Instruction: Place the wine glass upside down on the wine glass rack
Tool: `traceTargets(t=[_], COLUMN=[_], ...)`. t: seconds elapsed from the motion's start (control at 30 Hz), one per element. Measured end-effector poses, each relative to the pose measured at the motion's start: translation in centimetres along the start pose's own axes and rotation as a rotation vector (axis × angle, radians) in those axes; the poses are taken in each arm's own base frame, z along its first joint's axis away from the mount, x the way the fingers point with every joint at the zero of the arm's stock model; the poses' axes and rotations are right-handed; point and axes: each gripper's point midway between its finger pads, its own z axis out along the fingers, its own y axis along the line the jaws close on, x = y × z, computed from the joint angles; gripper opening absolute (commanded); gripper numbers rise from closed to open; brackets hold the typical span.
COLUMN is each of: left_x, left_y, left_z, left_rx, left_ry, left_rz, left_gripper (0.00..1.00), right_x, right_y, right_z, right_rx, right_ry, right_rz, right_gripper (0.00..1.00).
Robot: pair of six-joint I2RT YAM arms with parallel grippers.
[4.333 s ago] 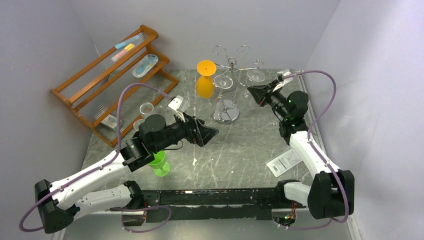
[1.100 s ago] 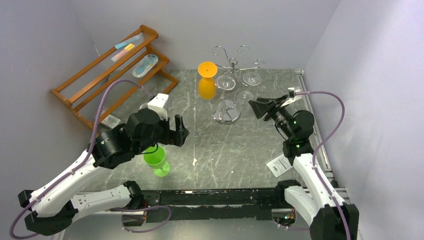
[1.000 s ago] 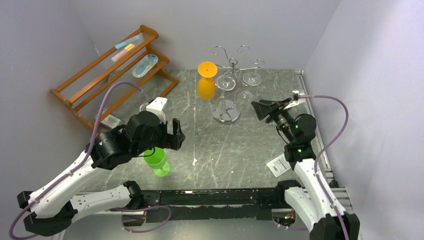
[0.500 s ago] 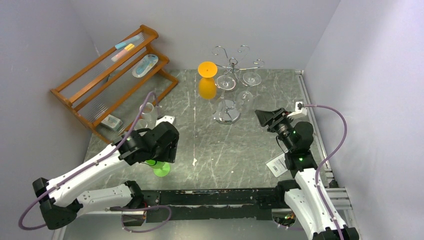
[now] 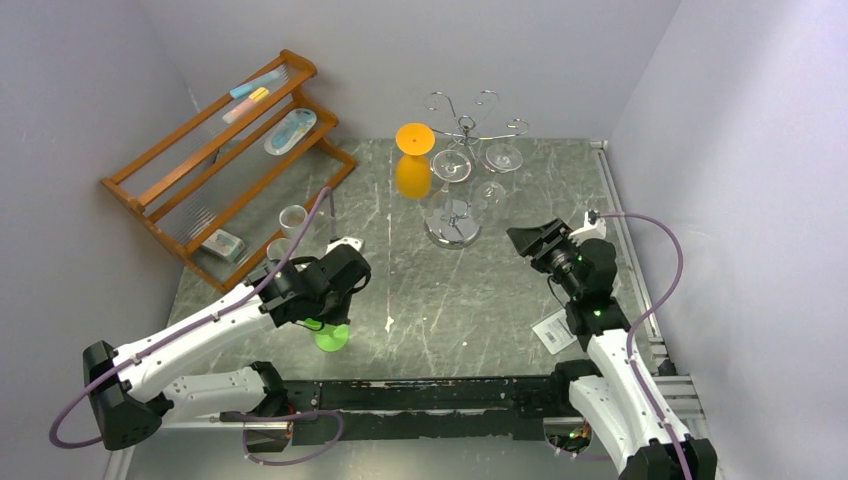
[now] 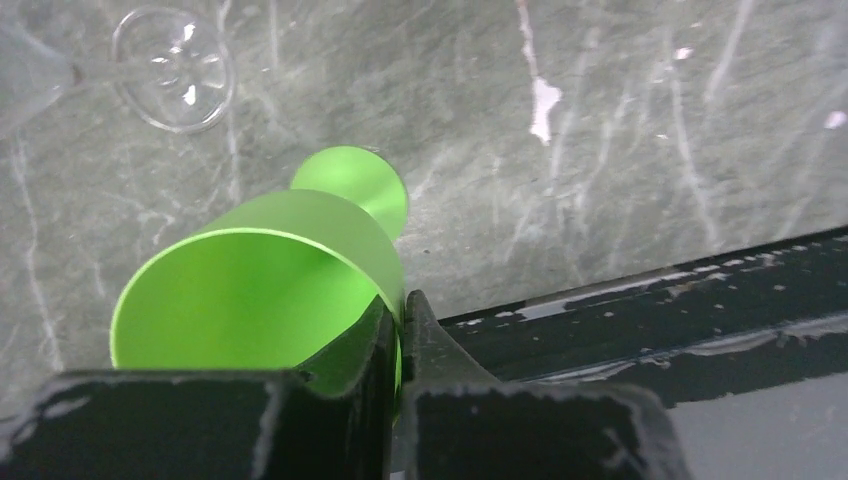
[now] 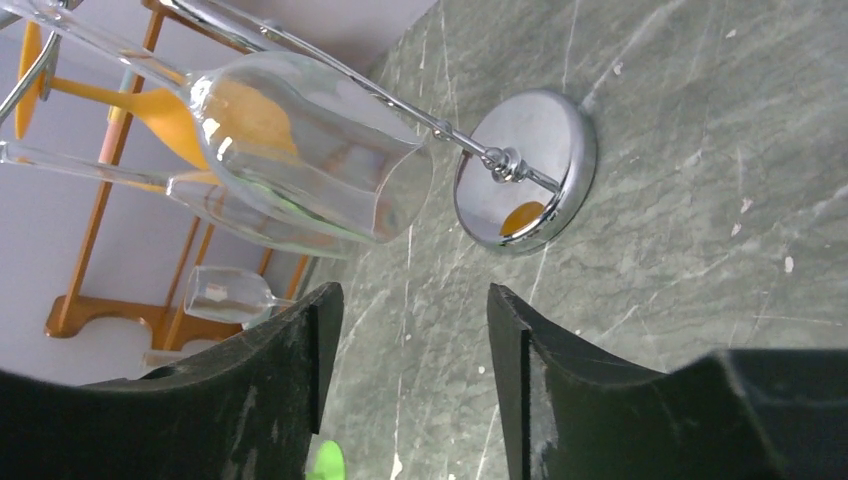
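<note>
from above, the left arm's wrist covers most of the green wine glass (image 5: 331,338). only its round foot peeks out, on the desk (image 5: 470,300) near the front edge, left of middle. the grip itself is hidden in that view. the left wrist camera fills it in: the left fingers (image 6: 397,330) are pinched on the rim of the bowl, one inside and one outside, with the mouth up and the foot down on the stone. whether the glass is quite upright i cannot tell. a clear glass (image 6: 170,65) sits in that view's corner, its bowl cut off.

the right fingers (image 5: 520,238) stand partly apart, holding nothing, to the right of the wine glass rack (image 5: 463,130). the rack is at the back of the desk, well apart from the green glass. the right wrist camera shows the rack's chrome base and two clear hanging glasses (image 7: 300,150), mouths down. an orange glass (image 5: 412,160) shows behind them, blurred through the glass. the curled arms are cut off there, and only the top view shows them whole.
</note>
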Motion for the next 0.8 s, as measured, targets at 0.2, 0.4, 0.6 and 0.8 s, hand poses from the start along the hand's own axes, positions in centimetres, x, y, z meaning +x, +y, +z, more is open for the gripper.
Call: traceTargets(t=[0.2, 0.4, 0.6, 0.8], left_x=[-3.2, -7.8, -10.1, -12.2], left_y=[-3.1, -7.4, -10.7, -13.7], left_z=[-1.9, -4.6, -4.6, -5.1], left_rx=[0.148, 0.351, 0.536, 0.671], left_ry=[-0.077, -0.225, -0.393, -0.514], left_rz=[0.024, 0.033, -0.004, -0.034], left_gripper=[0.05, 0.05, 0.05, 0.05], right_x=[0.8, 0.8, 2.9, 5.1], right_y=[-1.1, -0.9, 0.6, 0.9], right_z=[-0.3, -1.0, -1.5, -2.0], right_rx=[0.035, 0.046, -0.048, -0.042], right_ry=[0.000, -0.010, 0.075, 0.167], right_rz=[0.067, 0.147, 0.312, 0.467], right_gripper=[0.62, 0.64, 0.64, 0.63])
